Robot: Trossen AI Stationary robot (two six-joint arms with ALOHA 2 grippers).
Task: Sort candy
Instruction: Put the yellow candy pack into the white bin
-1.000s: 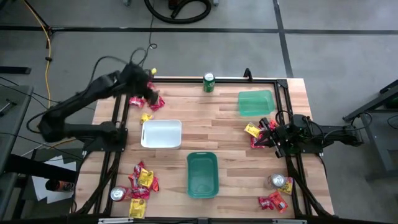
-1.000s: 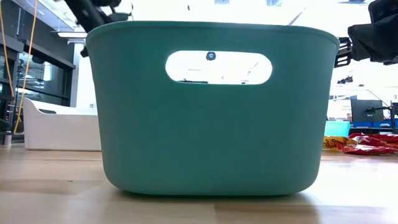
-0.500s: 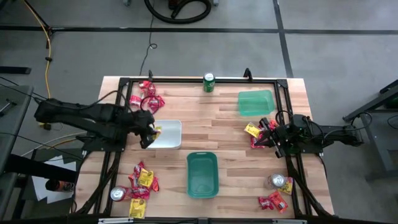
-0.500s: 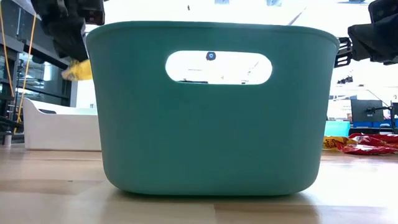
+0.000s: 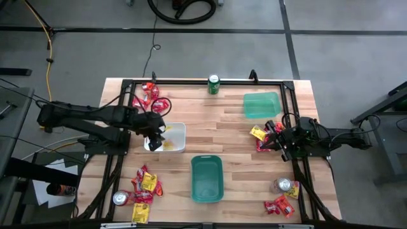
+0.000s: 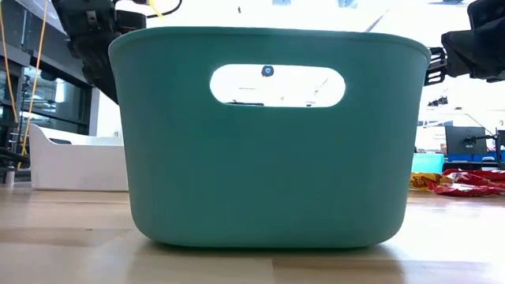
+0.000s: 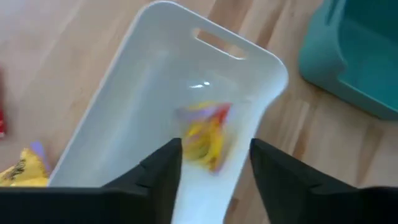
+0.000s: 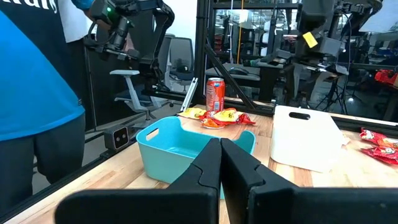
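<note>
Small shiny wrapped candy packets in red, yellow and orange lie scattered in five spots.

One yellow-and-red candy packet (blurred in the left wrist view) is inside the white bin, seen from above as a yellow patch. A red cluster lies at the table's far left corner. A mixed red and yellow pile sits at the near left. Red packets with one yellow one lie at the right edge, also seen low across the table. A few red and orange ones rest at the near right corner.
</note>
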